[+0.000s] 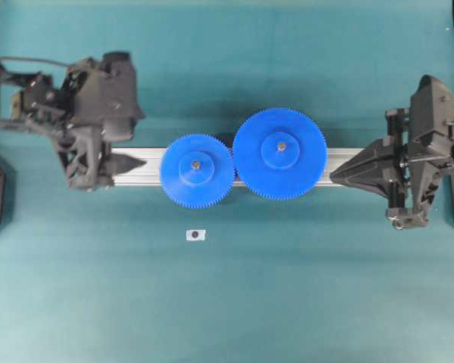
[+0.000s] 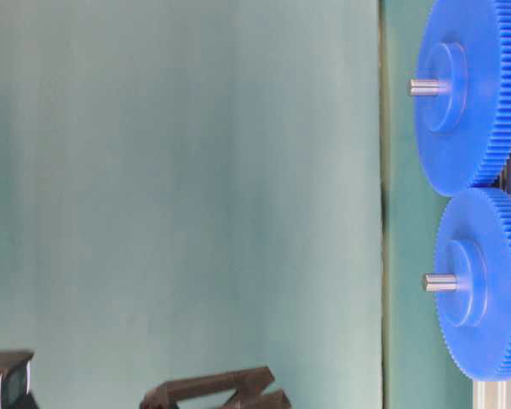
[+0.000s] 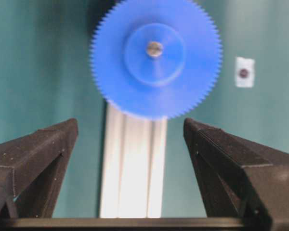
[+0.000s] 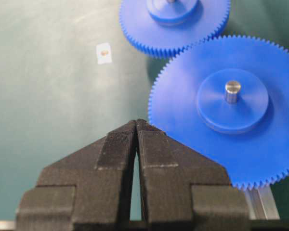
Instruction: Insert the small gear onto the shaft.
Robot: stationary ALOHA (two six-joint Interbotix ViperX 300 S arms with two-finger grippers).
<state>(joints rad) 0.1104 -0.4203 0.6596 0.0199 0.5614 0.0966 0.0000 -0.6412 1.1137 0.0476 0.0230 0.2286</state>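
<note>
The small gear (image 1: 197,171) lies flat on the silver rail (image 1: 140,168), and the shaft (image 1: 195,164) pokes up through its hub. Its teeth mesh with the wider blue gear (image 1: 280,153) to its right. In the table-level view the small gear (image 2: 487,285) has the shaft (image 2: 440,282) sticking out of its hub. My left gripper (image 1: 140,140) is open, left of the gear and apart from it. In the left wrist view the fingers (image 3: 43,159) straddle the rail with nothing between them, short of the small gear (image 3: 156,57). My right gripper (image 1: 331,176) is shut and empty beside the wider gear.
A small white tag with a dark dot (image 1: 196,235) lies on the teal mat in front of the small gear. The wider gear (image 4: 221,110) sits on its own pin (image 4: 232,90) just ahead of the shut right gripper (image 4: 136,121). The rail (image 3: 132,163) runs under both gears.
</note>
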